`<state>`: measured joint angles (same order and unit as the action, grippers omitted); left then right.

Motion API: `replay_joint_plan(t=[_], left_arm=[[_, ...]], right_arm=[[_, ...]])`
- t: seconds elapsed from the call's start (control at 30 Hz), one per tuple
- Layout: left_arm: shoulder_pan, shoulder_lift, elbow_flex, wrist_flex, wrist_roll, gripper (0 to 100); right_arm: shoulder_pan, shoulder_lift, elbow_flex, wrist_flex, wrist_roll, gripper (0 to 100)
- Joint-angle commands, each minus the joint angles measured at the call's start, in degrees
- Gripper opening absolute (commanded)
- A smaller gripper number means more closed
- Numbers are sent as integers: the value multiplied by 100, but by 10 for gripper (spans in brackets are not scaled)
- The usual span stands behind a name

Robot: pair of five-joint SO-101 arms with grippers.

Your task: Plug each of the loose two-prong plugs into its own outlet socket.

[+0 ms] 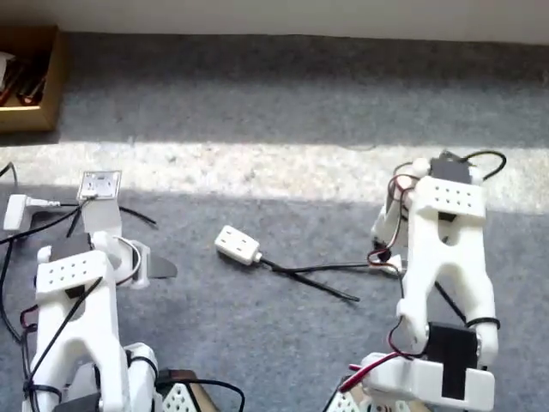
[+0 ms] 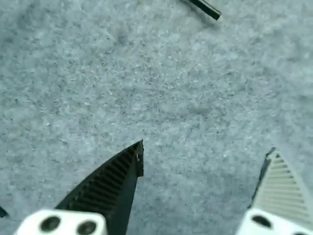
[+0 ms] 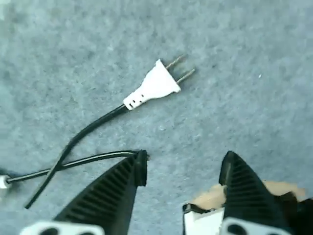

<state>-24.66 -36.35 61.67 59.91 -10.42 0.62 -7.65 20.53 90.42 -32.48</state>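
A white two-prong plug (image 3: 154, 85) on a black cord (image 3: 73, 142) lies flat on the grey carpet, prongs pointing away from my right gripper (image 3: 186, 155). That gripper hangs open a short way from the plug, with nothing between its fingers. My left gripper (image 2: 205, 149) is open over bare carpet. In the high view a white socket block (image 1: 238, 245) with a black cord lies mid-table between the arms. My left wrist camera (image 1: 99, 184) sits just beyond the left gripper (image 1: 141, 259), and another white plug (image 1: 17, 210) lies at the left edge.
A cardboard box (image 1: 30, 77) stands at the far left corner. Black cords (image 1: 317, 279) trail from the socket block toward the right arm (image 1: 446, 249). A black cord end (image 2: 203, 7) lies ahead of the left gripper. A sunlit strip crosses the carpet.
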Motion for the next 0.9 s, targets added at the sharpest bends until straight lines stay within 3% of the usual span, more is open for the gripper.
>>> replay_joint_plan(t=[0.0, 0.1, 0.27, 0.43, 0.6, 0.87], left_arm=[[127, -207, 119, -176, 44, 376], [127, -233, 224, -193, 44, 376], [101, -233, 224, -193, 53, 376], [127, -207, 251, -325, 53, 376], [136, -207, 382, -686, 53, 376], [259, -207, 391, -686, 53, 376]], right_arm=[[-549, -31, -215, -330, -2004, 252], [-971, -31, -48, -699, -2646, 252], [-1446, -31, 488, -1552, -2796, 259], [-804, -75, 1613, -2273, -4571, 471], [-690, -40, 1640, -2571, -5160, 639], [-673, -13, 1692, -3802, -5248, 574]])
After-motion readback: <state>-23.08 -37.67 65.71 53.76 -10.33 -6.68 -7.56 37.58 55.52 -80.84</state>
